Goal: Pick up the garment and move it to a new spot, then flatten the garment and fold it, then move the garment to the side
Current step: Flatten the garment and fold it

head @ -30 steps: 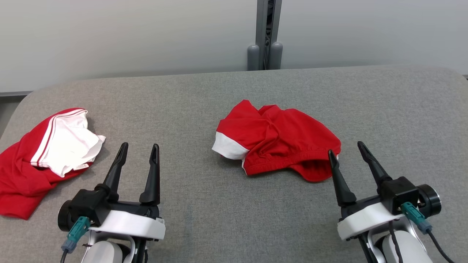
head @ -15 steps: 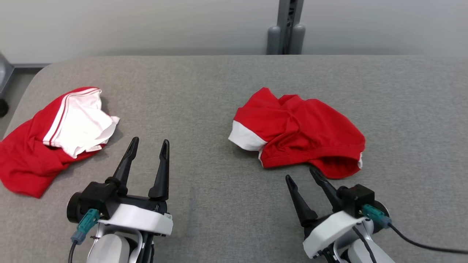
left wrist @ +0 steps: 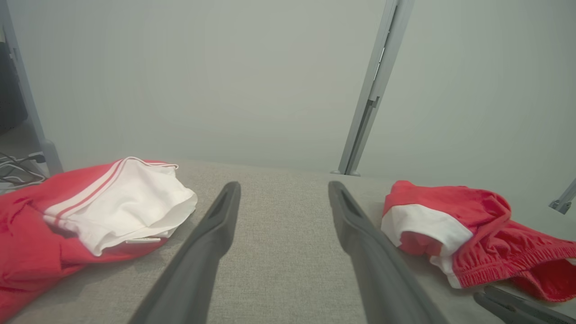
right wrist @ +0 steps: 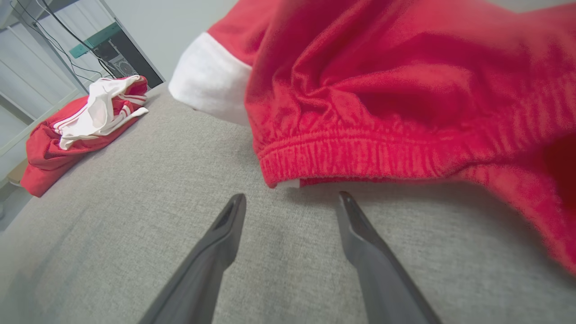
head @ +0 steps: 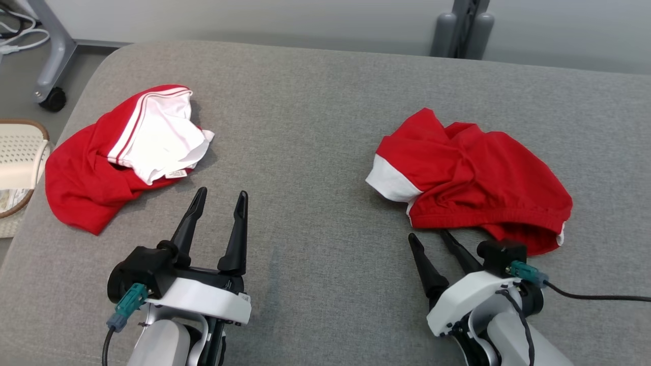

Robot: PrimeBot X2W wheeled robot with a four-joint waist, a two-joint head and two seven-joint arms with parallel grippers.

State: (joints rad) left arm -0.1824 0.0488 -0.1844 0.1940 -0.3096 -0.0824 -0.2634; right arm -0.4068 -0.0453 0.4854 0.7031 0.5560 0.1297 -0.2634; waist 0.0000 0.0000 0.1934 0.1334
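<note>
A crumpled red garment [head: 473,178] with a white band and an elastic hem lies on the right of the grey padded table [head: 315,127]. It also shows in the left wrist view [left wrist: 477,225] and close up in the right wrist view [right wrist: 382,99]. My right gripper [head: 427,235] is open, its tips just short of the garment's near hem [right wrist: 291,195], with nothing between them. My left gripper [head: 222,193] is open over bare table [left wrist: 284,185], between this garment and a second red and white garment [head: 91,173] at the left [left wrist: 112,207].
A woven basket [head: 15,152] sits off the table's left edge, beside a grey frame leg with a caster [head: 51,76]. A grey post [head: 460,25] stands behind the table against the pale wall. A black cable [head: 600,297] trails from my right wrist.
The head camera has turned, so the whole scene sits further right and higher. My right gripper has swung in from the garment's right side to its near hem. The left gripper has stayed open and moved slightly.
</note>
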